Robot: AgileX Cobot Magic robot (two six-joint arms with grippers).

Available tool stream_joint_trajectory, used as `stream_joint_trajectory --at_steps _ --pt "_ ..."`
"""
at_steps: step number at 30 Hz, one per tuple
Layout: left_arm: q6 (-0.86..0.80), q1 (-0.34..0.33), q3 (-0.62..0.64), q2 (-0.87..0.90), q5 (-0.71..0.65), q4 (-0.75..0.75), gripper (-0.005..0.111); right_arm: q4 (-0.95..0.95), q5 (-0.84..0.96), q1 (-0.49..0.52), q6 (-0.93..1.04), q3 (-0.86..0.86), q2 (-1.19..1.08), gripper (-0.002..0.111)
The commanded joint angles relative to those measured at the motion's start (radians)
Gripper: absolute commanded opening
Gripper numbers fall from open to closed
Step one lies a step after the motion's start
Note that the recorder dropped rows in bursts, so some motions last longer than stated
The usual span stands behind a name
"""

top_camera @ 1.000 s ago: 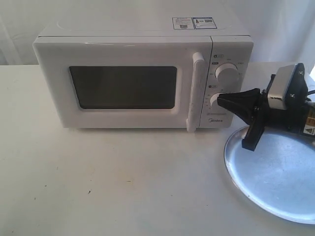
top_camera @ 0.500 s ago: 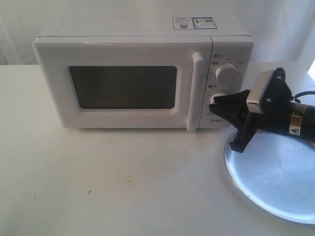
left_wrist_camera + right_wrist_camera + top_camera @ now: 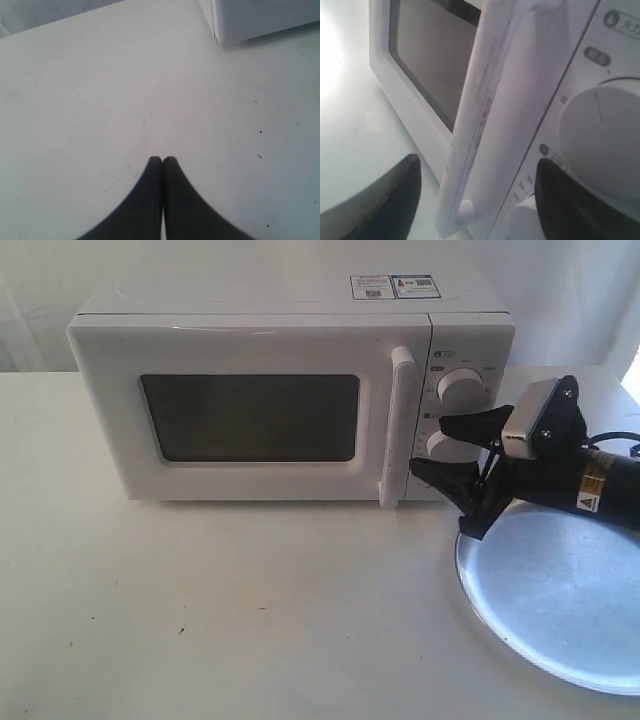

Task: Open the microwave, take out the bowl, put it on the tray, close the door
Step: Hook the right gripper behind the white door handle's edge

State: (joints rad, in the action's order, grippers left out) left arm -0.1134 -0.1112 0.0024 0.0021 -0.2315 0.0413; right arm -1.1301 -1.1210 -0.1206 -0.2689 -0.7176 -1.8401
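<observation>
- Exterior view: the microwave stands at the back of the white table, its door flush and shut.
- The silver tray lies on the table near the microwave's front right corner.
- The right gripper reaches in above the tray's rim. Its jaws are spread wide and hold nothing, in front of the lower knob and just right of the door's bar handle.
- Left wrist view: the left gripper hangs over bare table, tips pressed together and nothing between them. A microwave corner shows at the edge.
- Right wrist view: the two dark fingers sit well apart on either side of the handle's lower end, which lies in the gap. I cannot tell whether either touches it.
- The dark window is on one side of the handle and a knob on the other.
</observation>
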Motion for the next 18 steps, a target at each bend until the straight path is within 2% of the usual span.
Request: stream_joint_trajectory --at_steps 1,5,9,12,18 --pt "0.004 0.003 -0.002 -0.002 -0.001 -0.008 0.0 -0.049 -0.062 0.0 -0.082 -0.066 -0.073 0.053" --pt "0.004 0.003 -0.002 -0.002 -0.001 -0.008 0.0 -0.196 -0.096 0.0 -0.296 -0.193 -0.123 0.051" --pt "0.004 0.003 -0.002 -0.002 -0.001 -0.008 0.0 -0.231 -0.1 -0.014 -0.321 -0.243 -0.142 0.051" --pt "0.004 0.003 -0.002 -0.002 -0.001 -0.008 0.0 -0.24 -0.019 -0.086 -0.321 -0.272 -0.163 0.05" --pt "0.004 0.003 -0.002 -0.002 -0.001 -0.008 0.0 -0.231 -0.055 -0.18 -0.31 -0.297 -0.174 0.049"
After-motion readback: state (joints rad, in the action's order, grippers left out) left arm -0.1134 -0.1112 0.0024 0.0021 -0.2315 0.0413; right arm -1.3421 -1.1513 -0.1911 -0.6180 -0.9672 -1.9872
